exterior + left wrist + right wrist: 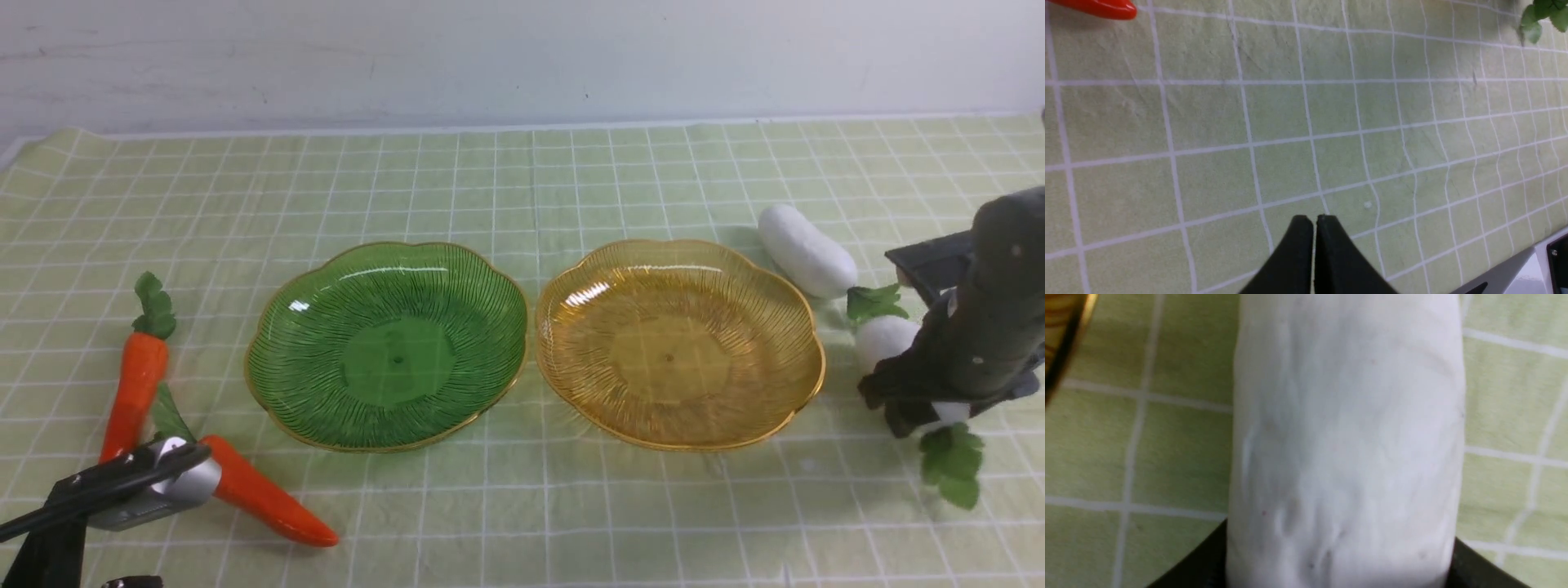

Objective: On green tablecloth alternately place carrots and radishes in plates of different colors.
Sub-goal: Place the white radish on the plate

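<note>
Two plates sit side by side on the green tablecloth (522, 188): a green plate (273, 327) and an amber plate (788, 327). Left of them lie two carrots, one (135, 384) farther back and one (261, 494) nearer the front. My left gripper (192, 459) hangs over the nearer carrot's leafy end, shut and empty (1314, 218); only that carrot's tip (1102, 8) shows in the left wrist view. At the right, my right gripper (922, 392) is shut on a radish (886, 339), its black fingers (1200, 567) against both sides of the white body (1347, 437). A second radish (807, 249) lies behind it.
The held radish's leaves (951, 465) stick out toward the front. The amber plate's gold rim (1061, 347) is close beside the right gripper. The table's front edge (1515, 269) runs near the left gripper. A pale wall stands behind the table.
</note>
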